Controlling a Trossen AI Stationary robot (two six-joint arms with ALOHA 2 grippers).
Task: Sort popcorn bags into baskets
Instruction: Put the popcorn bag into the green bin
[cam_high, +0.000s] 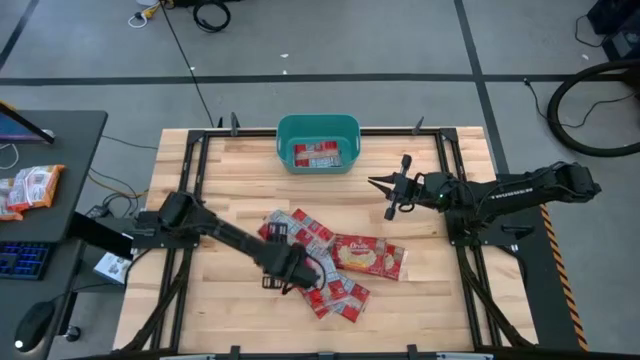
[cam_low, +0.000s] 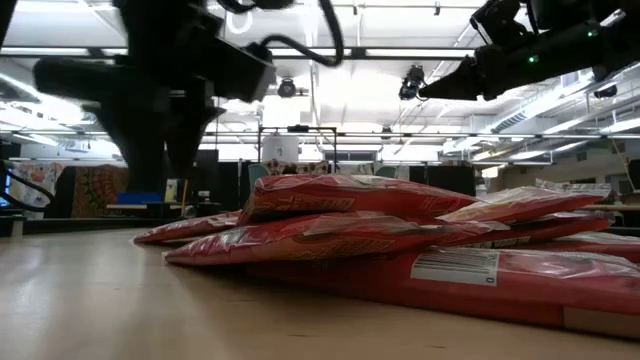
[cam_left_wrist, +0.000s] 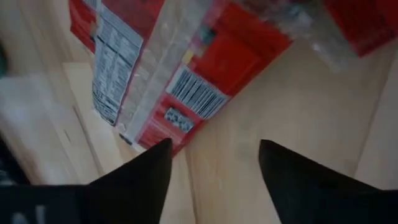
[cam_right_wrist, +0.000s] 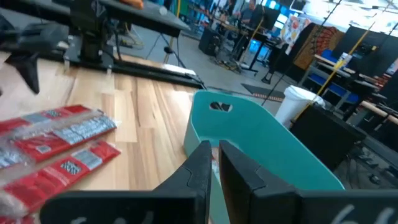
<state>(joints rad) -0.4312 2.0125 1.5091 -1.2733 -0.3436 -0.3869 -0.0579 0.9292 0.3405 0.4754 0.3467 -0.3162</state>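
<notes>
Several red popcorn bags (cam_high: 320, 262) lie in a loose overlapping pile on the wooden table, and a larger one with a yellow popcorn picture (cam_high: 366, 255) rests on its right side. The low view shows the pile (cam_low: 380, 225) stacked flat. The teal basket (cam_high: 317, 141) stands at the far edge with red packets inside. My left gripper (cam_high: 290, 270) is open and low over the pile's near-left side. In its wrist view the fingers (cam_left_wrist: 214, 158) straddle bare table beside a bag's end (cam_left_wrist: 165, 124). My right gripper (cam_high: 372, 183) is shut and hovers right of the basket (cam_right_wrist: 261, 137).
A desk left of the table holds orange-white packets (cam_high: 30, 187), a keyboard (cam_high: 22, 260) and a mouse (cam_high: 35, 325). Black frame rails (cam_high: 190, 170) run along the table's sides. Bare wood lies left of the pile and between the pile and the basket.
</notes>
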